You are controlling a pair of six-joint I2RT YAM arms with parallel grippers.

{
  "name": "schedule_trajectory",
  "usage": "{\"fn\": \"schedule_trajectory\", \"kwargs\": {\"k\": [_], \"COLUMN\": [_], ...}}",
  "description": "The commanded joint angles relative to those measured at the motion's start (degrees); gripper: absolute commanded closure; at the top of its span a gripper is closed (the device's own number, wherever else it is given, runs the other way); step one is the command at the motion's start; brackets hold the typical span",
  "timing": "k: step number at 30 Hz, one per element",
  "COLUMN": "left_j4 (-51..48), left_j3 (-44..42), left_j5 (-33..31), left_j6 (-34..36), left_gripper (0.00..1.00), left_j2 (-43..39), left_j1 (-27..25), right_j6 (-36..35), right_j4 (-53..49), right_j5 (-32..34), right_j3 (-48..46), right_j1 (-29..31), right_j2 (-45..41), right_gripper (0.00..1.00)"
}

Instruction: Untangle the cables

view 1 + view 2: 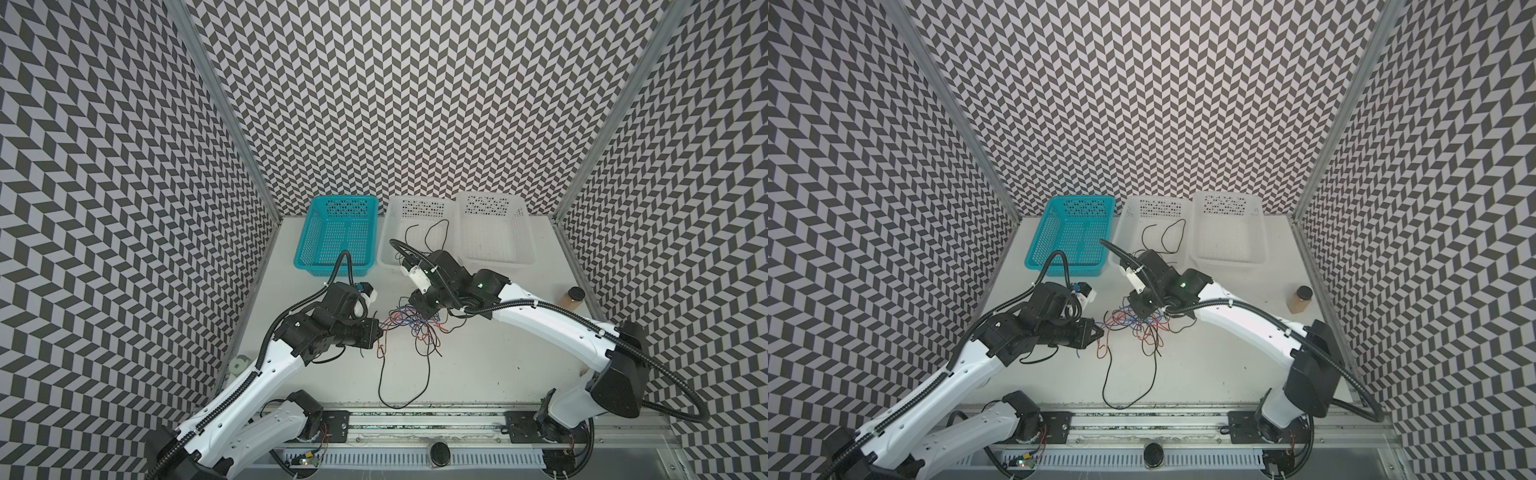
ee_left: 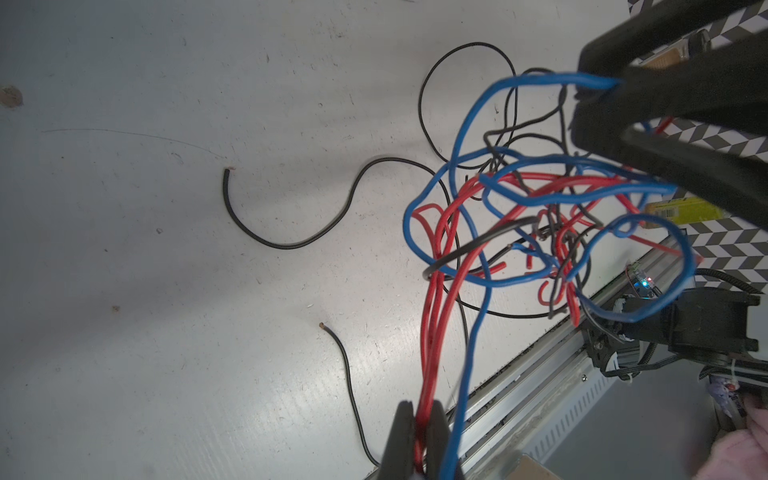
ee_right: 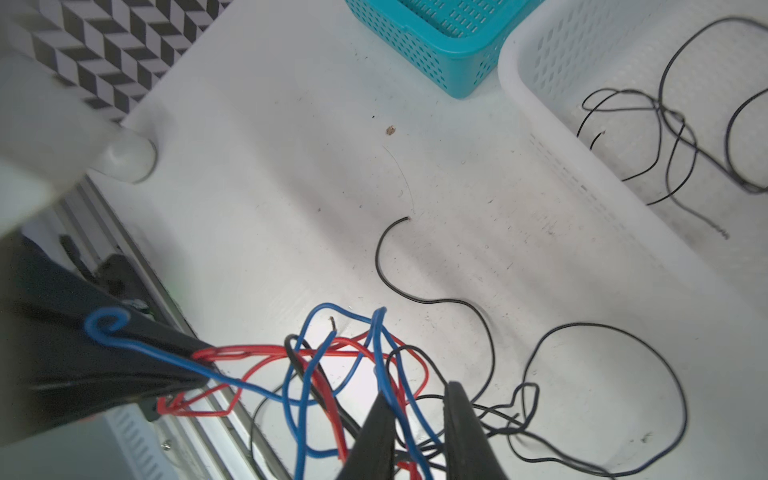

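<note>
Now separating step: cables (image 1: 409,328) tangled mid-surface (image 1: 498,365), strung between hands. Left hand (image 2: 419,444) clamped on red ones. Right hand (image 3: 415,390) part open, blue ones between jaws. Next, likely: close on one blue, draw right slowly, watch for knots tightening

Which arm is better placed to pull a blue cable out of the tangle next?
Right: the right gripper straddles blue cables with jaws apart; the left gripper is shut on red cables.
</note>
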Motion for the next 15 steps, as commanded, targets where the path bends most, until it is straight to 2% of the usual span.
{"fn": "schedule_trajectory", "kwargs": {"k": [1, 2, 3, 8, 12, 15], "left_j4": [1.5, 1.5, 1.5, 1.5, 1.5, 1.6], "left_j3": [-0.4, -0.3, -0.3, -0.3, -0.4, -0.3], "left_j5": [0.2, 0.2, 0.2, 0.2, 0.3, 0.7], "left_j6": [1.0, 1.0, 1.0, 1.0, 1.0, 1.1], "left_gripper": [1.0, 1.0, 1.0, 1.0, 1.0, 1.0], "left_j2": [-1.3, -1.3, -1.3, -1.1, -0.8, -0.4], "left_j1": [-0.2, -0.3, -0.3, -0.3, -0.4, -0.4], "right_j6": [0.1, 0.4, 0.8, 3.9, 7.1, 7.9], "right_j4": [-1.1, -1.1, -0.6, 3.1, 7.6, 6.3], "right_j5": [1.1, 1.9, 2.5, 5.1, 3.0, 2.7], "right_j3": [1.6, 1.5, 1.0, -3.1, -7.8, -7.5], "right_j1": [-0.9, -1.4, -2.1, -7.9, -15.0, -18.9], "right_j2": [0.7, 0.3, -0.6, -7.6, -14.3, -16.9], "right_gripper": [0.94, 0.99, 1.0, 1.0, 1.0, 1.0]}}
